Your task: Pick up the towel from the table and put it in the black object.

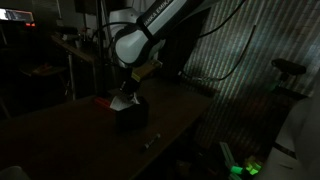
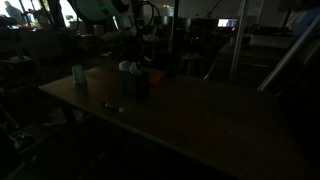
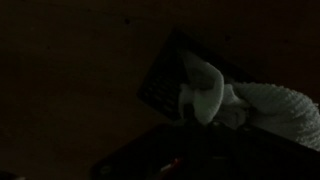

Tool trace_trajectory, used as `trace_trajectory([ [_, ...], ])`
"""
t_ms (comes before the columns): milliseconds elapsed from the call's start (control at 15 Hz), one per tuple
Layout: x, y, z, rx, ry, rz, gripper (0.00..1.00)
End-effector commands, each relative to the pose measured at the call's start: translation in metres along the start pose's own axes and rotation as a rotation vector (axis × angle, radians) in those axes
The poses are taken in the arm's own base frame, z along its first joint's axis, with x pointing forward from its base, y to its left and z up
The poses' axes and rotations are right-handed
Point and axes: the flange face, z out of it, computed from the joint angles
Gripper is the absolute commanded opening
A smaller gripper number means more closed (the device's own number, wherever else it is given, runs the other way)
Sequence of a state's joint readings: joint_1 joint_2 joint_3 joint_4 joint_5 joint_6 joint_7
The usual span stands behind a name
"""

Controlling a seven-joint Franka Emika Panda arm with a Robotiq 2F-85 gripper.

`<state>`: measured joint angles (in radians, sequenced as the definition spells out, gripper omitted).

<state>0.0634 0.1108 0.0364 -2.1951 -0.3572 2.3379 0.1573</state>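
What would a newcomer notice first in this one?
Mostly the darkness: the room is barely lit. Against it the white robot arm stands out in an exterior view, bent down over the black object on the table, with a green glow low beyond the table's edge. In the wrist view the pale towel is the only bright thing, right of centre.

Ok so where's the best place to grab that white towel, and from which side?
Grip the white textured cloth towel at its bunched, raised fold, probably coming straight down from above. In the wrist view that hump bulges at the edge of the black box-shaped object, while the rest trails off flatter toward the right. The pictures are very dark, so treat this as a guess.
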Motion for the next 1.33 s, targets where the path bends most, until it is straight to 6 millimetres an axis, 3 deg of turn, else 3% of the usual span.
trace_trajectory([
  [0,-0.011,-0.012,-0.011,-0.044,0.021,0.031,0.01],
  [1267,-0.014,-0.002,0.050,0.209,-0.051,0.214,0.01],
])
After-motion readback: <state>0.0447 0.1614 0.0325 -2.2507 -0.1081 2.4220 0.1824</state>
